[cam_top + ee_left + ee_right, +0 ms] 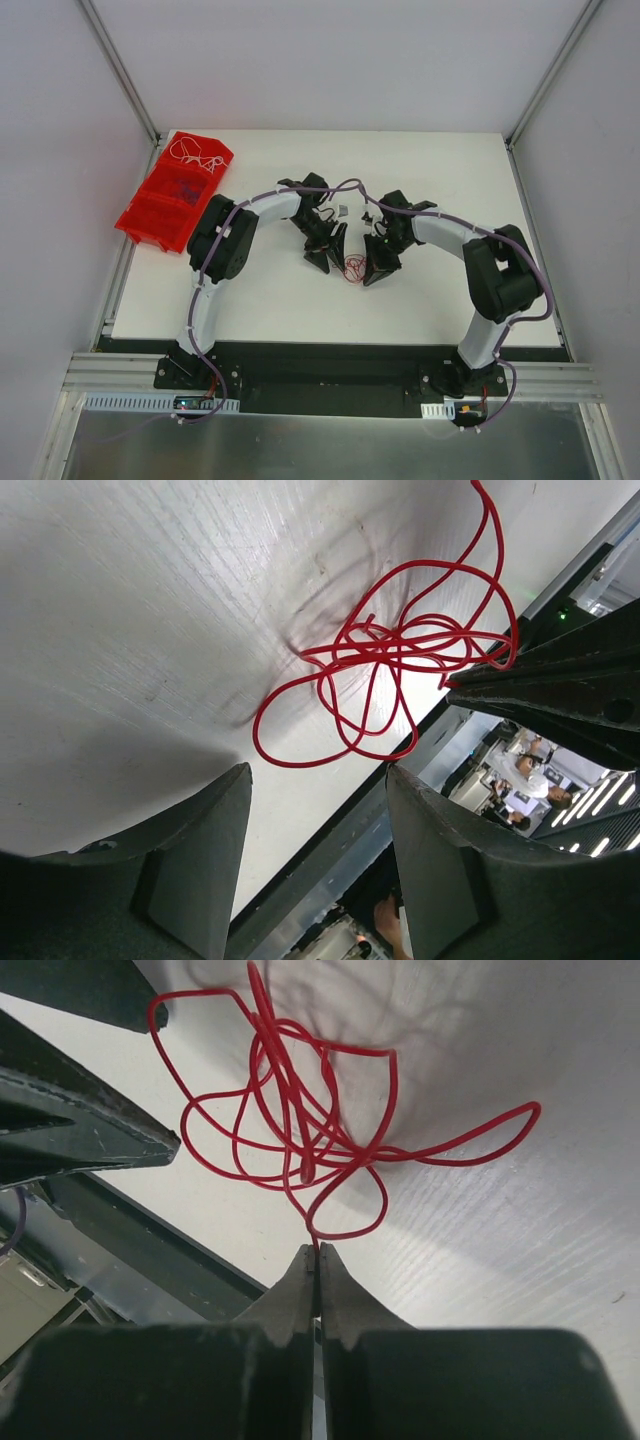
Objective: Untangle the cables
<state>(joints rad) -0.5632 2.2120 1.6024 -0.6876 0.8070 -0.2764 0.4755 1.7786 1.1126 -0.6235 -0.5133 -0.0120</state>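
Note:
A tangle of thin red cable [353, 266] lies on the white table between my two grippers. In the right wrist view the red loops [343, 1150] spread just ahead of my right gripper [318, 1252], which is shut on one strand of the cable at its fingertips. My left gripper [318, 780] is open and empty, with the red tangle [385, 645] lying a little beyond its fingers, not touching them. In the top view the left gripper [328, 255] is left of the tangle and the right gripper [378, 268] is right of it.
A red bin [150, 215] stands at the table's back left, holding pale white wires [190, 153] and purple ones [183, 186]. The table's front edge [330, 344] is some way from the tangle.

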